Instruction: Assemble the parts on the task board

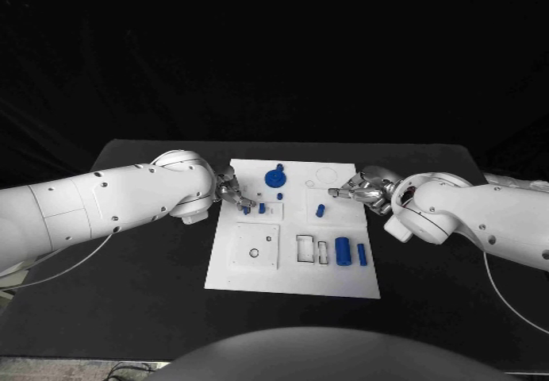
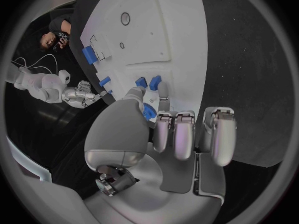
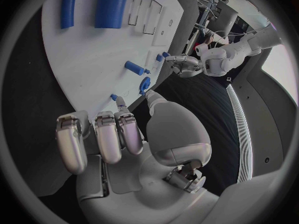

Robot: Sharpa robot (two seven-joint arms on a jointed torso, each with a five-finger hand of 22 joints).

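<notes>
2 blue parts (image 1: 254,209) at left hand (image 1: 235,195) fingertips, both hands' grip unclear, right hand (image 1: 360,190) over task board (image 1: 343,278)

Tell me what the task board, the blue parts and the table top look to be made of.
Task board: looks like rigid white plastic or painted sheet, matte, with cut-out recesses; which one is unclear. Blue parts, such as the cylinder: likely moulded or printed plastic, evenly coloured, with a soft sheen. Table: black and dull with no glare, perhaps cloth or a matte laminate.
</notes>
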